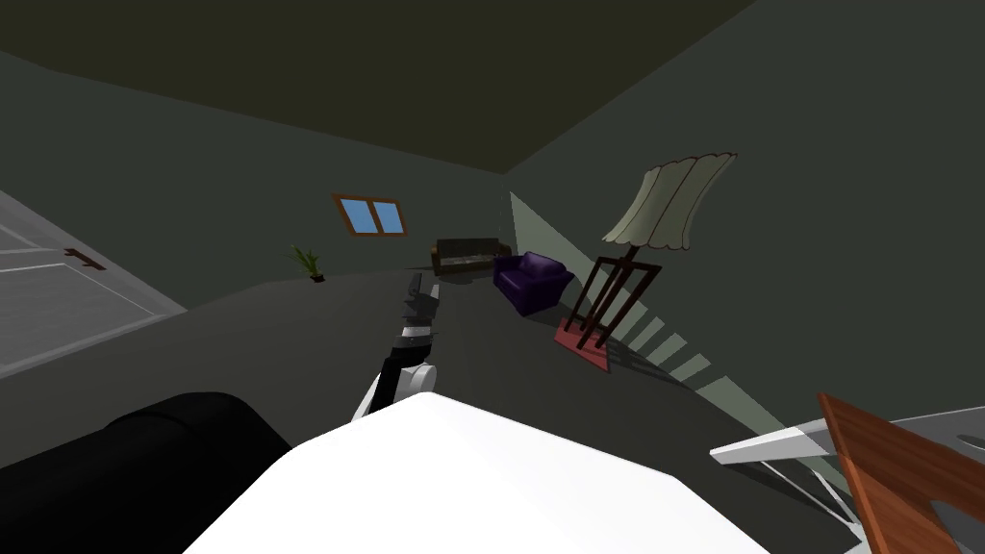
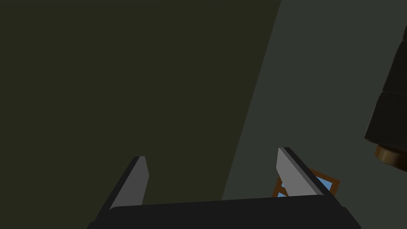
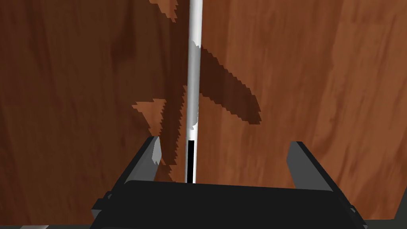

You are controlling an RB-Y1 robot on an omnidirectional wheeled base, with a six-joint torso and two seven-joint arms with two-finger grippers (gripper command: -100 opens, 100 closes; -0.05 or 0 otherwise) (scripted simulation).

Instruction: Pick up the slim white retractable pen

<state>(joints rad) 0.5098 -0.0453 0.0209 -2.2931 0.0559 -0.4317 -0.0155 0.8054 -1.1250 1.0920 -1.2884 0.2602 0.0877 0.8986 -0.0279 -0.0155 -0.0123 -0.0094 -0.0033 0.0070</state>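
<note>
A slim white pen (image 3: 193,79) with a black end section lies on a brown wooden tabletop (image 3: 318,79). My right gripper (image 3: 225,141) hovers close over it, open. The pen runs lengthwise out from the gripper's body, between the two fingers and nearer one of them than the other; neither finger touches it. Shadows of the fingers fall across the wood beside the pen. My left arm reaches forward over the floor, its gripper (image 1: 423,291) raised; that left gripper (image 2: 212,153) is open and holds nothing.
A corner of the brown tabletop (image 1: 904,476) on a white frame (image 1: 784,442) is at my right. Ahead stand a floor lamp (image 1: 664,207), a purple armchair (image 1: 530,279), a sofa (image 1: 467,255) and a plant (image 1: 310,261). A black rounded object (image 1: 144,442) sits at my left.
</note>
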